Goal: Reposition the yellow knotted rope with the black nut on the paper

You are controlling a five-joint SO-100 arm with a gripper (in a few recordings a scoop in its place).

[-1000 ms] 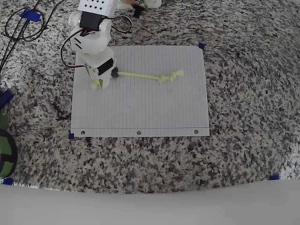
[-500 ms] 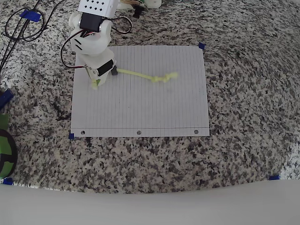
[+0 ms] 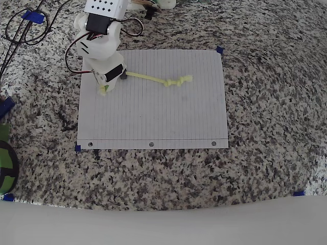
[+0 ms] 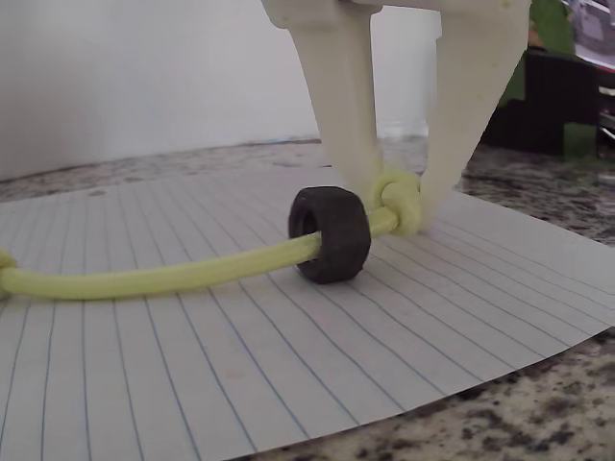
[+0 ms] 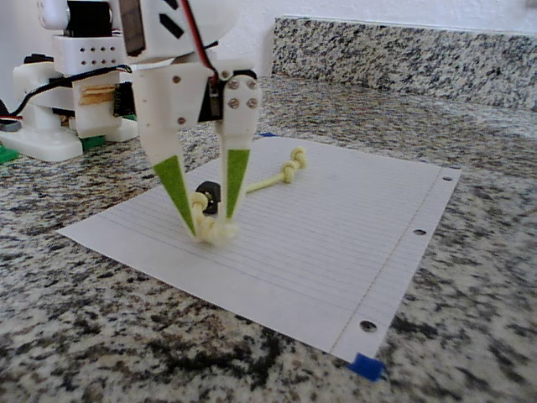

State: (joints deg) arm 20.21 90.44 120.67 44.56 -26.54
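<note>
The white lined paper (image 3: 153, 117) lies flat on the granite counter, its punched holes along the near edge in the overhead view. Across its upper left part stretches the yellow knotted rope (image 3: 153, 79), one knotted end free toward the paper's middle. The black nut (image 3: 123, 75) is threaded on the rope beside the other end. My gripper (image 3: 107, 88) is shut on that end knot, just behind the nut (image 4: 332, 233). In the wrist view the fingers pinch the knot, and the rope (image 4: 173, 277) trails left over the paper (image 4: 288, 365). In the fixed view my gripper (image 5: 211, 228) touches down near the paper's left edge.
Dark cables (image 3: 20, 28) loop on the counter at the upper left of the overhead view. Blue tape pieces (image 3: 219, 50) mark the paper's corners. A green object (image 3: 5, 163) sits at the left edge. The arm's base (image 5: 59, 92) stands behind the paper.
My gripper has shifted slightly up and left in the overhead view, dragging the rope and nut along. The rope's free knotted end slid left across the paper.
</note>
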